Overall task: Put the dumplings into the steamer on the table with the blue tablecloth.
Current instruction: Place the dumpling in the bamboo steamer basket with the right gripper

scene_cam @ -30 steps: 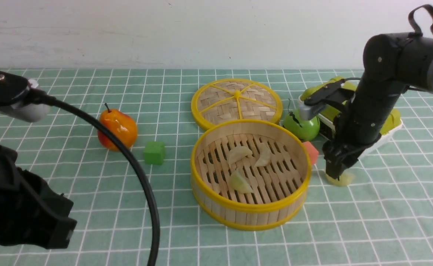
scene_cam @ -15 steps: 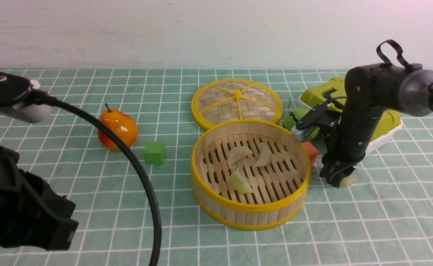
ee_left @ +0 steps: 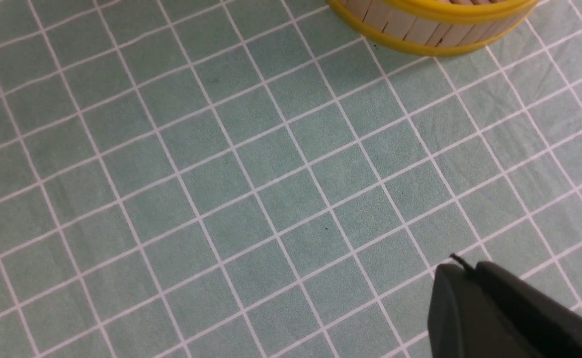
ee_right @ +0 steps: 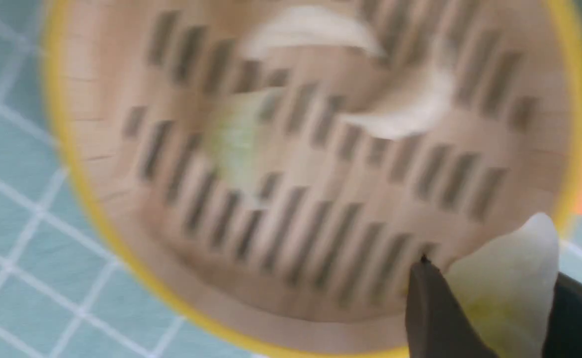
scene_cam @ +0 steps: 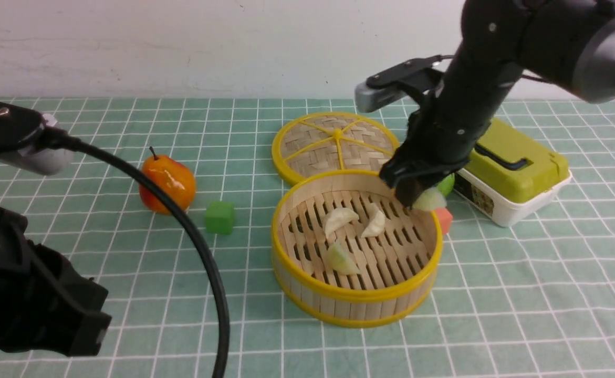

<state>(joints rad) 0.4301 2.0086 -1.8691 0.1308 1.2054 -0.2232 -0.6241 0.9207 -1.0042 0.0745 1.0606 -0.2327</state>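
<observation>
The right pincer [scene_cam: 415,198], clamped on the fourth dumpling [scene_cam: 430,200], hovers above the steamer [scene_cam: 354,295] at two o'clock; next comes shifting inward and letting go.

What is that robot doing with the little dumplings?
It is loading the steamer. Its right hand grips a pale green dumpling in the air above the steamer's far right rim. Inside, three other dumplings lie on the slatted floor. The left hand is shut, holding nothing, over the tablecloth.
</observation>
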